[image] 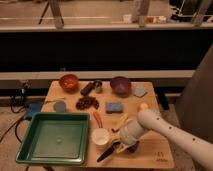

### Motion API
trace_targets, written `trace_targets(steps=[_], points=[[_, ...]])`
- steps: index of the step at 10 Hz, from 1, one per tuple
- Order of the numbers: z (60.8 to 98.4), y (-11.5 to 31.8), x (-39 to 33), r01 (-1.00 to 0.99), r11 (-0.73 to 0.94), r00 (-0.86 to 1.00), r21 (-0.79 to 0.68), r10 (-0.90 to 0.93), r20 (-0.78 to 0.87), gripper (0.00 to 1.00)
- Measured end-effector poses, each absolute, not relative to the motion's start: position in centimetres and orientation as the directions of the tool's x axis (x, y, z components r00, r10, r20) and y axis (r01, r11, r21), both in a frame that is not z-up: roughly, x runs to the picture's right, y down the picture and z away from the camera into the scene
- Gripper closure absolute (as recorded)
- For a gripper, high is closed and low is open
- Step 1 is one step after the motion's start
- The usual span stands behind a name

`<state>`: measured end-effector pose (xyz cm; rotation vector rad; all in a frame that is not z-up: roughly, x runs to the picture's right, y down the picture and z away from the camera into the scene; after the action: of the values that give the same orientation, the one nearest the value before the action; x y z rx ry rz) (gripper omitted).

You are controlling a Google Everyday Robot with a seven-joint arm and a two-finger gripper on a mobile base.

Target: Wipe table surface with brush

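The light-brown wooden table surface (150, 150) has a small dark mark (161, 156) at its front right corner. My gripper (125, 146) is low over the front middle of the table, at the end of the white arm (165, 131) that reaches in from the right. It is shut on the slim dark brush (108, 153). The brush points down and to the left, with its tip on the tabletop just in front of the white cup (101, 136).
A green tray (30, 150) fills the front left. A banana (122, 122), a carrot (97, 119) and a blue sponge (114, 107) lie mid-table. An orange bowl (69, 81), a black cylinder (87, 88), a purple bowl (120, 85), grapes (87, 103) and an orange fruit (143, 106) are farther back.
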<state>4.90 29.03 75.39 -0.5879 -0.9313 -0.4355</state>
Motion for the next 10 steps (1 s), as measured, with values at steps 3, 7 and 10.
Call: trace_targets(steps=[3, 7, 10], points=[[77.7, 25.1, 5.4, 0.565, 0.796, 0.527, -0.217, -0.146, 0.837, 1.0], [78.2, 21.7, 8.5, 0.516, 0.839, 0.543, -0.173, -0.164, 0.823, 1.0], [77.9, 21.0, 12.0, 0.483, 0.857, 0.572, -0.181, -0.153, 0.806, 1.0]])
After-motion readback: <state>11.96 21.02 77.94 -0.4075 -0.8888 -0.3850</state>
